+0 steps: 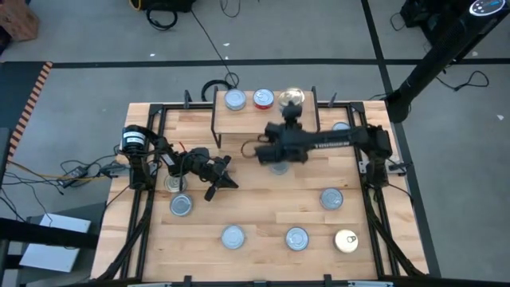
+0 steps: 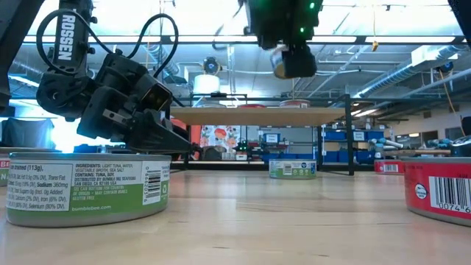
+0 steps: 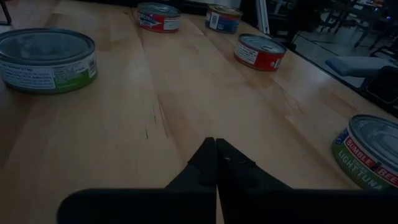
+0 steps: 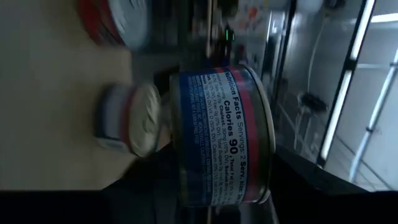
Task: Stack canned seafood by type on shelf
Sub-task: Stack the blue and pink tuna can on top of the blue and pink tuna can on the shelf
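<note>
Tin (image 4: 217, 134) being pinched by right tool (image 1: 292, 112), hovering over shelf (image 1: 247, 119) far edge; lowering level beside matching tins advisable. Left tool (image 3: 216, 163) pressed together, waiting over tabletop just left of middle.

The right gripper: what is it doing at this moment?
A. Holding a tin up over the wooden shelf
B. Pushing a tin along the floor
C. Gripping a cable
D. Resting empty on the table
A: the right gripper is shut on a tin, which its wrist view shows clamped between the fingers, and the high view places it over the shelf, where other tins already sit.
</note>
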Available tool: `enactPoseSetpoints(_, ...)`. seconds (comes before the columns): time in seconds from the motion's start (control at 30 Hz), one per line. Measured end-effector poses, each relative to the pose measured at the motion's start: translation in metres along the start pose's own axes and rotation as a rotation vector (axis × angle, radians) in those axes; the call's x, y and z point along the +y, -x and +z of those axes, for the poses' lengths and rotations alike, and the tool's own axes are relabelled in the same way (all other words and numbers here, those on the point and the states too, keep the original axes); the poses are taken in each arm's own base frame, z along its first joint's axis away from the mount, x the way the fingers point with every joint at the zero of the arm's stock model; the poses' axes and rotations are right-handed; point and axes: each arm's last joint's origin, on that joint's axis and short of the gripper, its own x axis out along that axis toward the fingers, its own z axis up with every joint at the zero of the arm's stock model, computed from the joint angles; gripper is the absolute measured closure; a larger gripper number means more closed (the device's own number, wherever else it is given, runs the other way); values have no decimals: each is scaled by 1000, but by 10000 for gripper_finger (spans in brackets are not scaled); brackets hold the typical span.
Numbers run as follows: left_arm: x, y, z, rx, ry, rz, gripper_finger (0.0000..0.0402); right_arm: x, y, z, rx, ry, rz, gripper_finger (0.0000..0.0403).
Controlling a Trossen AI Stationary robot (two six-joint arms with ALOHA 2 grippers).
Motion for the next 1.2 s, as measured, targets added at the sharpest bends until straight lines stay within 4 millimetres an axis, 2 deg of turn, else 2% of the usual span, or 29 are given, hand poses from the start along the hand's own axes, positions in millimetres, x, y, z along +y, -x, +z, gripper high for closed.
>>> enactPoseSetpoints(0.17,0,0,0,0,0,0,401,-6,-39,-5,113,51,10,203)
enactPoseSetpoints(0.33,0,0,0,4,1,0,401,-8,-59,-9,173,73,41,203)
enactPoseSetpoints(0.57,0,0,-1,5,-1,0,401,-8,-65,-9,186,54,95,203)
enactPoseSetpoints(0.83,0,0,-1,10,2,0,401,-27,-70,-10,152,-26,154,203)
enactPoseSetpoints(0.97,0,0,-1,11,3,0,401,-36,-75,-6,91,-90,249,203)
enactPoseSetpoints(1.1,0,0,-1,12,3,0,401,-31,-81,3,39,-56,259,203)
enactPoseSetpoints(1.2,0,0,-1,12,3,0,401,-21,-87,5,28,-13,264,203)
